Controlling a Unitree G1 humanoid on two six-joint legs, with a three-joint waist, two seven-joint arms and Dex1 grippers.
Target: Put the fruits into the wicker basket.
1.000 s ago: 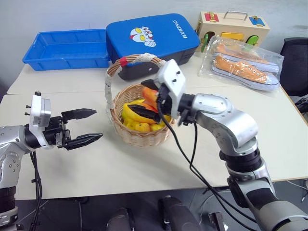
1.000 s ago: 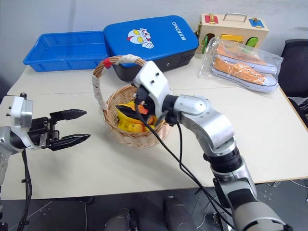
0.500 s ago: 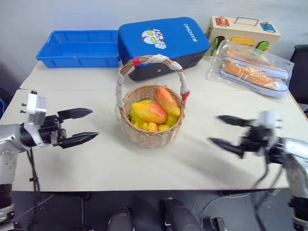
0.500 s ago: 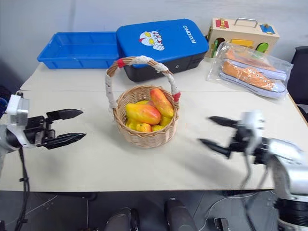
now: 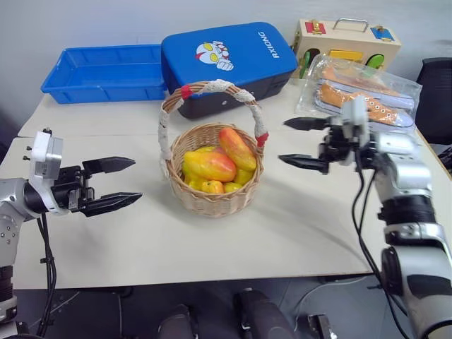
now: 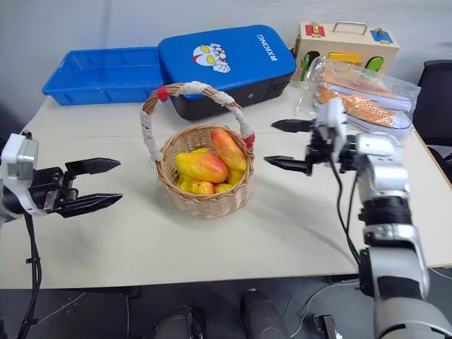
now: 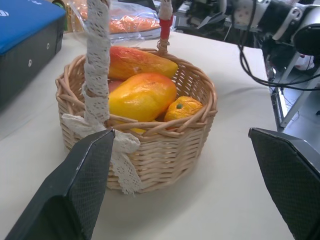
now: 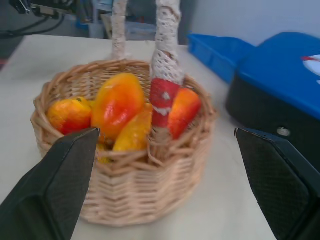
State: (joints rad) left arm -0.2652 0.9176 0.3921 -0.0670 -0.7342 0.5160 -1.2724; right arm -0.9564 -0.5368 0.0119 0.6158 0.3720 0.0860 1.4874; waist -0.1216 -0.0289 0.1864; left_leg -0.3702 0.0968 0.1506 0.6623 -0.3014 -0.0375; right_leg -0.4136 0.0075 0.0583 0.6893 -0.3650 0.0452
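The worktop [image 5: 233, 233] is carrying everything, pale and broad. At its far edge a blue case [image 5: 226, 60] with a cartoon figure on its lid is lying beside a blue tray [image 5: 99, 70], which is sitting at the far left corner. To the right of the case a wooden toy box [image 5: 346, 39] is standing, and just in front of it orange shoes [image 5: 364, 95] are lying in a clear plastic bag.

The basket [image 5: 212, 187] is sitting near the middle of the worktop, in front of the case, its arched handle [image 5: 212, 88] rising upright with white cord and red ends. The fruits are lying inside it: an oval mango [image 5: 210, 164] on top toward the left, a longer mango [image 5: 236, 147] leaning beside it toward the right, and a small round one [image 7: 182, 108] tucked low against the wall.

The left pincer [image 5: 113, 185] is hanging level over the worktop to the left of the basket, well apart from it, its fingers [image 5: 109, 164] spread wide and holding nothing. The right pincer [image 5: 305, 143] is hovering to the right of the basket, near the shoes, pointing toward the basket, its fingers likewise standing apart and gripping nothing.
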